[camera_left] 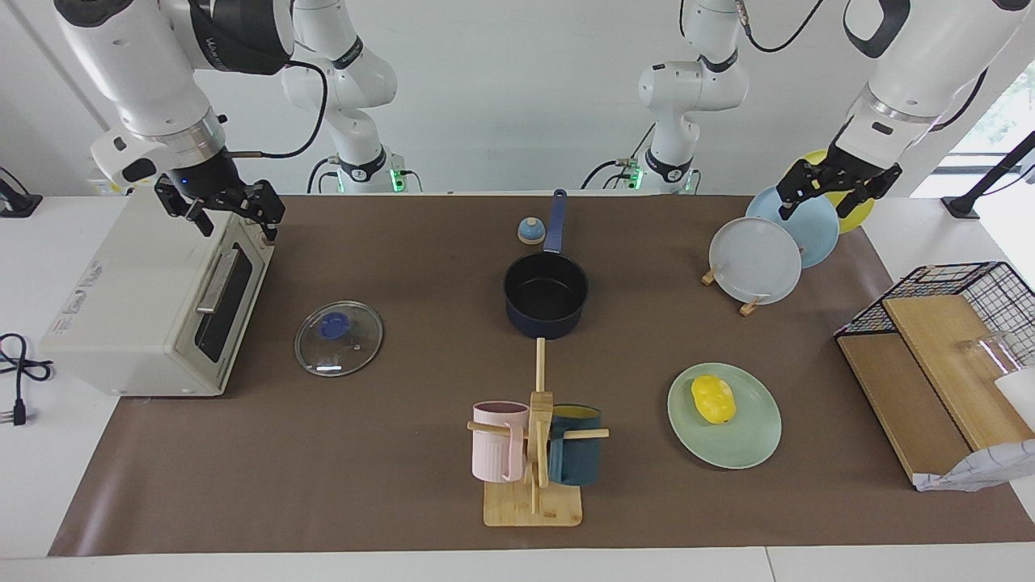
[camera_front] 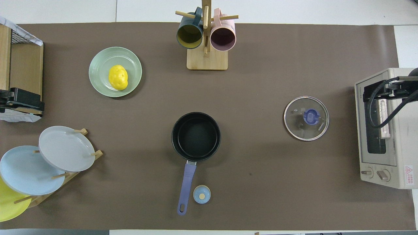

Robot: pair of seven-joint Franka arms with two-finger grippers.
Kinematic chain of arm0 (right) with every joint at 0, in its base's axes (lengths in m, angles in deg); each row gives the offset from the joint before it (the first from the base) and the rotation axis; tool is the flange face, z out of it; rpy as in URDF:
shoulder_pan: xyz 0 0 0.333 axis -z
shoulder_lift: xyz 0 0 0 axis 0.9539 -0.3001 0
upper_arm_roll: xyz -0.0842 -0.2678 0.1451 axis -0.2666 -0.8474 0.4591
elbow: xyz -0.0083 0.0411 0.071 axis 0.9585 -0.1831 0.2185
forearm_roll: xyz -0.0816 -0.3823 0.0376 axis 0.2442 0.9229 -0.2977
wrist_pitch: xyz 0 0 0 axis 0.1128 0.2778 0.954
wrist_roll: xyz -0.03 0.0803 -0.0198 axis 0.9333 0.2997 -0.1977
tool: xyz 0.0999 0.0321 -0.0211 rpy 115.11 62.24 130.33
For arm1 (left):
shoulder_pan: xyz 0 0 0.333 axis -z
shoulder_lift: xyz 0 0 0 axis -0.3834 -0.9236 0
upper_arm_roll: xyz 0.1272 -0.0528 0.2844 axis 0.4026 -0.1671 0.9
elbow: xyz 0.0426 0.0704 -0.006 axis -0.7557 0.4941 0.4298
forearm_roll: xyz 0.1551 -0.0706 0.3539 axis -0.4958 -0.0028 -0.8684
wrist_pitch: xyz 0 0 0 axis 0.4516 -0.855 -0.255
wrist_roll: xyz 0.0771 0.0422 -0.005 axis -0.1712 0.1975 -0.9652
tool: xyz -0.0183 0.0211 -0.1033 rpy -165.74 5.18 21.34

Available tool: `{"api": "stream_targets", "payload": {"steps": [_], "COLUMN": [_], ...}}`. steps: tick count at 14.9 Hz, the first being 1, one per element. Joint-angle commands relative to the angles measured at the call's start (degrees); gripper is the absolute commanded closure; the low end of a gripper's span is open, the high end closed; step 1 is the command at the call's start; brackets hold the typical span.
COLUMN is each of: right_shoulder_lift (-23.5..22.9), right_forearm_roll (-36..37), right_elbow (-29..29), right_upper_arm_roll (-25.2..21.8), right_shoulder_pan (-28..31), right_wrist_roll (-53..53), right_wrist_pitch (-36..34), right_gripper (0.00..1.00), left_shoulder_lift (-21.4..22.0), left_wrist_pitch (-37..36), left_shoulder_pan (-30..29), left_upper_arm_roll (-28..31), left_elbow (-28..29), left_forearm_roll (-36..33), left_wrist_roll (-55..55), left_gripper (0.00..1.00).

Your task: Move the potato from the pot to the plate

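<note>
potato: small glossy bright yellow lumpy toy potato [camera_left: 712, 399] lies on the plate, lower right of the facing view, upper left of the overhead view [camera_front: 118, 77]; nothing touches it.
plate: pale mint-green round flat plate [camera_left: 748, 440] sits flat on the brown-covered surface [camera_left: 388, 453], potato a bit off its centre.
pot: dark navy-blue round saucepan with black inside [camera_left: 546, 293] at mid frame, nothing in it; long blue handle points to the top of the facing view. Well apart from the plate.
left gripper: left gripper [camera_left: 837, 184] up in the air at upper right of the facing view, over the light blue and yellow plates in the wooden rack [camera_left: 800, 217]; fingers spread wide, holding nothing. In the overhead view it shows at the left edge [camera_front: 20, 101].
right gripper: right gripper [camera_left: 220, 206] at upper left of the facing view, over the top front edge of the cream toaster oven [camera_left: 154, 295]; fingers spread wide, holding nothing.
lid: round glass lid with blue knob [camera_left: 339, 337] flat on the surface between oven and pot.
mugs: pink mug [camera_left: 497, 440] and dark teal mug [camera_left: 576, 454] hang on a wooden mug tree, lower centre of the facing view.
small item: little light blue round knob-like piece [camera_left: 530, 231] just beside the pot handle.
</note>
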Motion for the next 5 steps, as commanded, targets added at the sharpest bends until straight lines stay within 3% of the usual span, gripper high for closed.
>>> {"api": "stream_targets", "payload": {"steps": [1,5], "right_shoulder_lift": [1.2,1.2], "right_forearm_roll": [-1.1,-1.2], "right_elbow": [-1.4,-1.4], "right_upper_arm_roll": [0.2,0.2], "right_shoulder_pan": [0.5,0.5], "right_wrist_roll": [-0.6,-0.6], "right_wrist_pitch": [0.9,0.8], "right_gripper": [0.0,0.0], "left_shoulder_lift": [1.1,1.3], "left_wrist_pitch": [1.3,1.0], "left_shoulder_pan": [0.1,0.0], "left_upper_arm_roll": [0.4,0.4], "left_elbow": [1.9,1.9], "left_forearm_roll": [0.8,0.8], "left_wrist_roll": [-0.4,-0.2], "left_gripper": [0.0,0.0]}}
